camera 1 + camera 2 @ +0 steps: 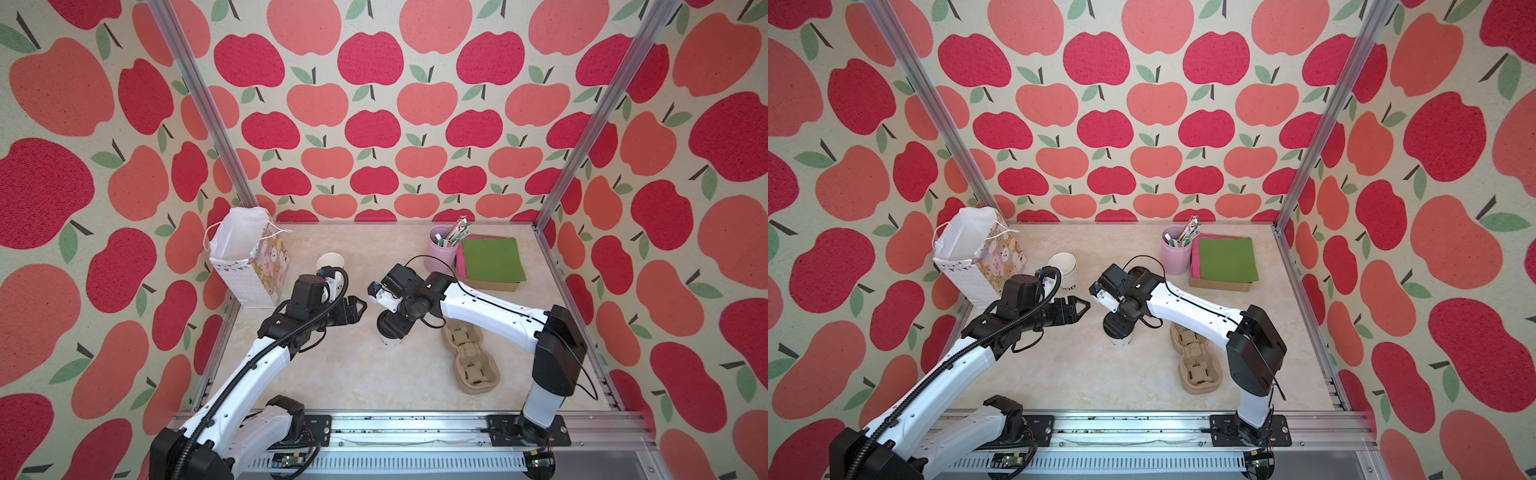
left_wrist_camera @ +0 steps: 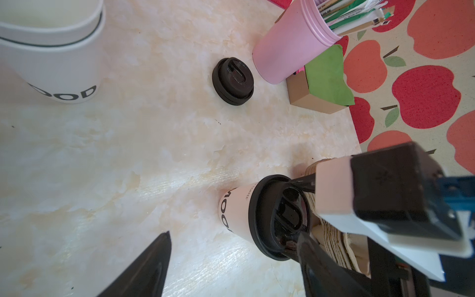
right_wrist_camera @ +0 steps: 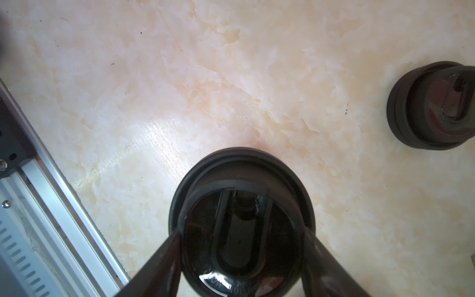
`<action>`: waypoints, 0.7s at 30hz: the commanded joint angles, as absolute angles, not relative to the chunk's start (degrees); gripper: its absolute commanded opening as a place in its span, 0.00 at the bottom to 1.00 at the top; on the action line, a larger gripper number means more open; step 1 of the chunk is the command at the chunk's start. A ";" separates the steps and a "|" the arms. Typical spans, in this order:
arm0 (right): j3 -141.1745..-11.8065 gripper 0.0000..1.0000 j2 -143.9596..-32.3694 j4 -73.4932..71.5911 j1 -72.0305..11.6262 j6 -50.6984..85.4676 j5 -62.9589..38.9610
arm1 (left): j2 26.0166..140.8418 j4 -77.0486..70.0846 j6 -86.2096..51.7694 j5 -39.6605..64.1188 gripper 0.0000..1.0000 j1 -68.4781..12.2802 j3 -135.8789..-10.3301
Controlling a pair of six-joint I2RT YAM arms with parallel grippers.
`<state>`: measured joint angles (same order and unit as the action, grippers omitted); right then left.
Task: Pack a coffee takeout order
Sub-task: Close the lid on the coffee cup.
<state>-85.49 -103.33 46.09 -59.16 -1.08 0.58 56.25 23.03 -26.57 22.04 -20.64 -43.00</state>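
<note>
The carrier (image 1: 471,353) lies at the near right of the table (image 1: 353,374), both pockets empty, its long axis running near to far with a slight lean. Just left of its far pocket, close but apart, stands the cup (image 1: 392,340), upright, with its lid (image 2: 259,213) on.

The right gripper (image 3: 241,228) points straight down over the cup. In the right wrist view its fingers (image 3: 164,257) press the raised dome of the lid from both sides, so I judge it clamped on the lid, jaws fairly wide.

The left gripper (image 1: 360,311) hovers to the left of the cup, well above lid height, tips aimed at it, jaws wide apart and empty.

The move ahead looks like a short carry to the right. The far pocket lies right of the cup, and the right arm is the nearer one and already has the grip. With only the lid gripped, a lift may pull it off.

Further back are an open cup (image 1: 331,262) and a spare lid (image 2: 232,81). The bag (image 1: 249,266) stands at the far left and the green napkin (image 1: 492,257) lies at the far right.
</note>
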 commanded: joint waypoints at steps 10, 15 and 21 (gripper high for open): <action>-77.92 0.64 -111.18 56.16 -60.18 1.23 1.57 | 59.50 15.17 -31.95 27.89 0.63 -22.00 -38.58; -77.97 0.64 -110.85 55.82 -60.20 1.47 1.17 | 62.05 12.92 -32.46 28.36 0.55 -23.70 -37.98; -78.00 0.64 -110.57 55.11 -60.14 1.76 0.36 | 65.66 10.07 -33.61 29.56 0.45 -25.11 -37.00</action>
